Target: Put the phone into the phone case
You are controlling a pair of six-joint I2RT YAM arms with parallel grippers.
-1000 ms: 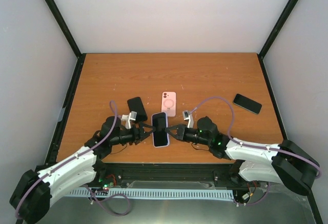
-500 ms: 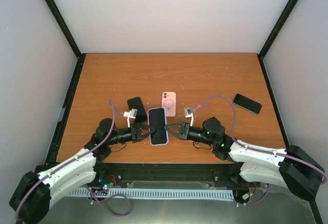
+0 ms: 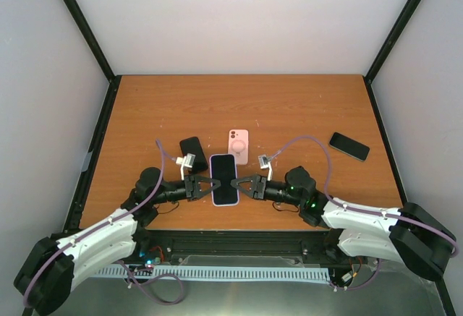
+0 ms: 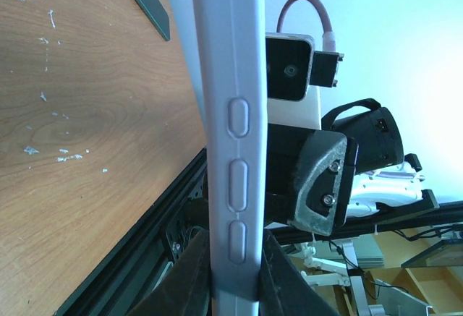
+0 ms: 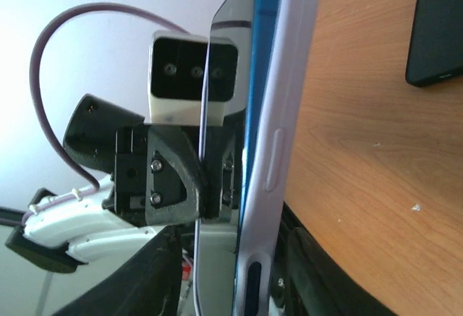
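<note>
A phone (image 3: 223, 178) with a dark screen sits in a lavender phone case (image 3: 234, 202), held well above the table near its front edge. My left gripper (image 3: 210, 184) is shut on the case's left side. In the left wrist view both fingers (image 4: 189, 280) press the button edge of the case (image 4: 230, 150). My right gripper (image 3: 237, 184) stands open at the case's right side. In the right wrist view its fingers (image 5: 145, 280) are spread off the case (image 5: 278, 113). The phone's blue rim (image 5: 249, 150) shows inside the case.
A pink case (image 3: 238, 144) lies just behind the held phone. A black phone (image 3: 193, 152) lies to its left, by my left wrist. Another black phone (image 3: 349, 146) lies at the right of the table, also in the left wrist view.
My left gripper has shut on the case's left side. My right gripper has let go and opened. The cased phone has shifted a little to the left and away.
</note>
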